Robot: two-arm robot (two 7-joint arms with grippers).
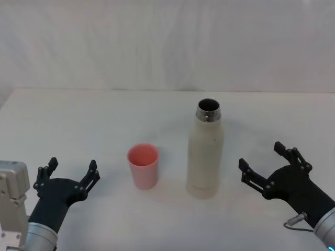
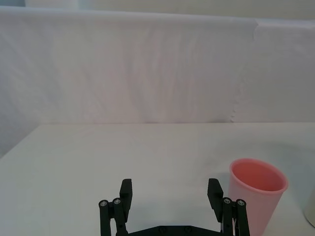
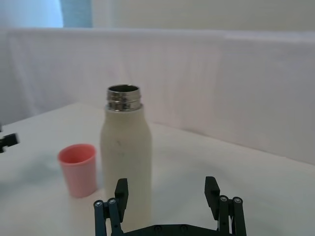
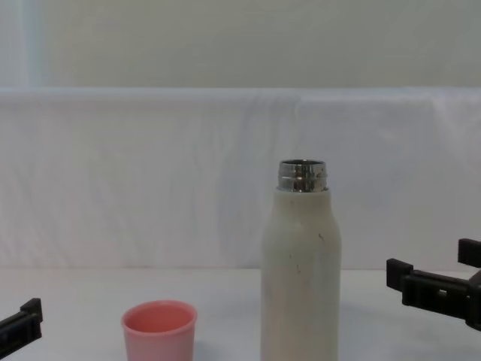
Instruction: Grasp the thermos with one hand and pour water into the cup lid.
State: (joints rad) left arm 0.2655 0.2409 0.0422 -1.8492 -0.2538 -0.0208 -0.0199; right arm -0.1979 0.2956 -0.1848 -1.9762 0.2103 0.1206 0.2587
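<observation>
The white counter (image 1: 78, 120) carries everything, and on it the thermos (image 1: 205, 151) is my landmark: it stands upright near the middle, cap off, its steel neck open to the air. It is cream-white with rounded shoulders, a narrow shiny threaded neck and a few small dark scuffs on the body. My right hand (image 1: 267, 164) hovers just to the right of the thermos, fingers spread wide and empty, with nothing between it and the bottle. I judge the step is the approach for the grasp: I should come in level, take the body around its middle below the shoulders, and close squarely so the smooth wall does not slip when I tilt it. My left hand (image 1: 70, 175) waits well to the left of the thermos, also spread wide and empty. The cup lid (image 1: 143, 165), small, salmon-pink and slightly tapered, stands upright just left of the thermos, close but apart.
</observation>
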